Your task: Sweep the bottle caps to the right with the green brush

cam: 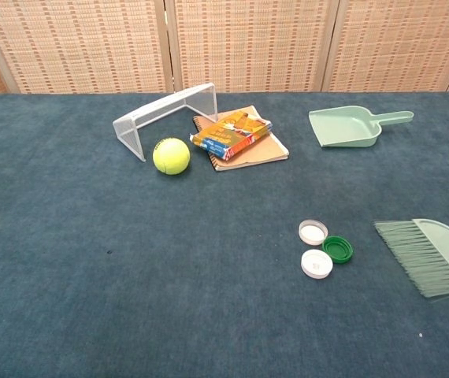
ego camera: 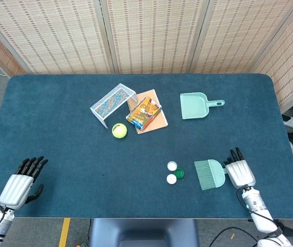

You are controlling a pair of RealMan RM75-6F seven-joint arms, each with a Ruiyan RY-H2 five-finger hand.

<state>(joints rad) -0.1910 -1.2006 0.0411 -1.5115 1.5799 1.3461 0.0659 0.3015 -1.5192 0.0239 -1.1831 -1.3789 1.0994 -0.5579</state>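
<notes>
The green brush [ego camera: 209, 174] lies flat at the front right of the table, bristles pointing left toward three bottle caps. Two white caps [ego camera: 172, 165] [ego camera: 171, 179] and one green cap [ego camera: 179, 173] sit together just left of the bristles. My right hand [ego camera: 239, 173] lies over the brush's handle end with two fingers stretched out and the others curled down, and the handle is hidden beneath it. My left hand [ego camera: 21, 183] rests at the front left, fingers apart, holding nothing. The chest view shows the brush [cam: 429, 253] and the caps [cam: 337, 249], with only a dark fingertip at the right edge.
A green dustpan [ego camera: 195, 106] lies at the back right. A wire rack [ego camera: 113, 103], a notebook with a snack box [ego camera: 145, 113] on it, and a tennis ball [ego camera: 119, 130] sit near the table's middle. The table's front edge is just behind both hands.
</notes>
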